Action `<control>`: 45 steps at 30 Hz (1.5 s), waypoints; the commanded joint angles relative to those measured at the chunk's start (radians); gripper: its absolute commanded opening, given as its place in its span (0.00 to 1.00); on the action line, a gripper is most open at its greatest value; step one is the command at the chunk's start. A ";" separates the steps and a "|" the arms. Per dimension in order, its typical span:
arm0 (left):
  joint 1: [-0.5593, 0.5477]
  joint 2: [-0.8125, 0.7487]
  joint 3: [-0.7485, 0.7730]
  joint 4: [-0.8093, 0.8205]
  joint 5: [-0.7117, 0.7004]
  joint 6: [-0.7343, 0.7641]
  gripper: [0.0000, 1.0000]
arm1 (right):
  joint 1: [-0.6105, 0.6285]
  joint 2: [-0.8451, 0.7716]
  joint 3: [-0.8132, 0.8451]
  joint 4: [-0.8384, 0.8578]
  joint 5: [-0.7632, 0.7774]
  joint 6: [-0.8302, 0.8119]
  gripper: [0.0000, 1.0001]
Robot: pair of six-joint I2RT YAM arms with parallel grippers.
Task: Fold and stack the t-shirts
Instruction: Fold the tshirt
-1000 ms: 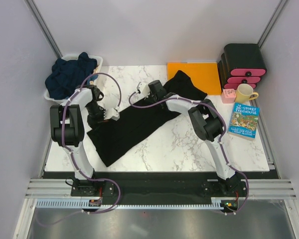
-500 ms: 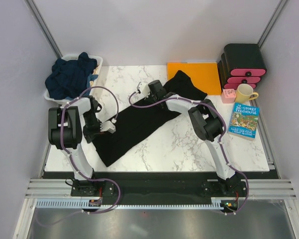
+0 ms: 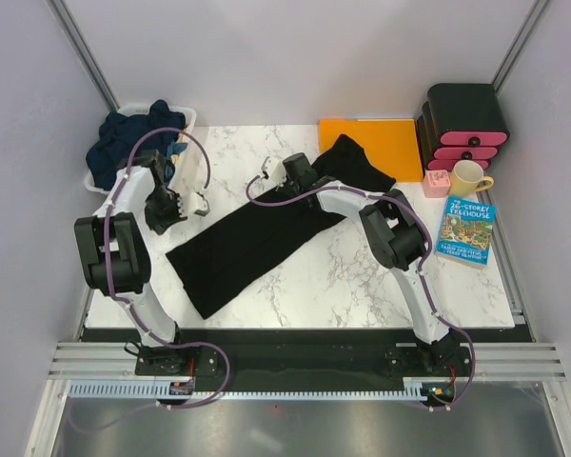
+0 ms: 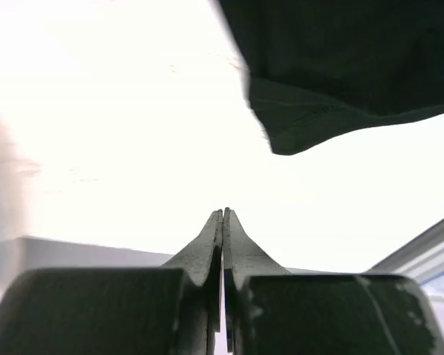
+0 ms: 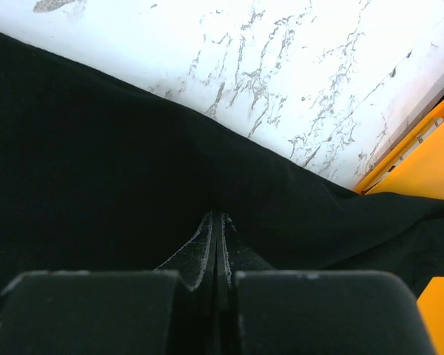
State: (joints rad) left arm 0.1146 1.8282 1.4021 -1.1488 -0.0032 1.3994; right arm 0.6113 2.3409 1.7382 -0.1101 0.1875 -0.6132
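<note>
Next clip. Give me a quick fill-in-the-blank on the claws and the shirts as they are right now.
1. The left claw is ____, with no cloth in it.
2. The t-shirt under the right claw is ____ in colour.
3. The navy t-shirts are piled in the basket at the table's far ____ corner.

Missing words: shut; black; left.

the left wrist view crops the black t-shirt [image 4: 340,66].
</note>
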 commanded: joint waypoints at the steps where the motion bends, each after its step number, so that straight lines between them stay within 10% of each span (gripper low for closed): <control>1: -0.009 -0.043 0.119 -0.092 0.188 -0.004 0.02 | -0.004 0.018 0.006 -0.054 0.021 0.012 0.00; 15: -0.145 0.121 0.093 -0.097 0.200 0.000 0.04 | 0.005 0.012 0.001 -0.056 0.040 0.003 0.00; 24: -0.145 0.033 0.046 -0.057 0.059 0.168 0.66 | 0.008 0.009 -0.005 -0.054 0.043 0.013 0.00; 35: -0.148 0.106 0.152 -0.135 -0.017 0.435 0.54 | 0.021 0.011 0.001 -0.053 0.043 0.001 0.00; 42: -0.177 0.095 0.144 -0.262 -0.035 0.530 0.81 | 0.022 0.015 0.001 -0.053 0.049 -0.007 0.00; 44: -0.184 0.100 0.143 -0.314 -0.038 0.565 0.74 | 0.022 0.017 0.004 -0.054 0.050 -0.007 0.00; 45: -0.188 0.098 0.137 -0.318 -0.058 0.575 0.54 | 0.024 0.020 0.004 -0.054 0.052 -0.010 0.00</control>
State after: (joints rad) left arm -0.0570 1.9289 1.5234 -1.2980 -0.0242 1.8572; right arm 0.6266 2.3409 1.7382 -0.1200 0.2272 -0.6247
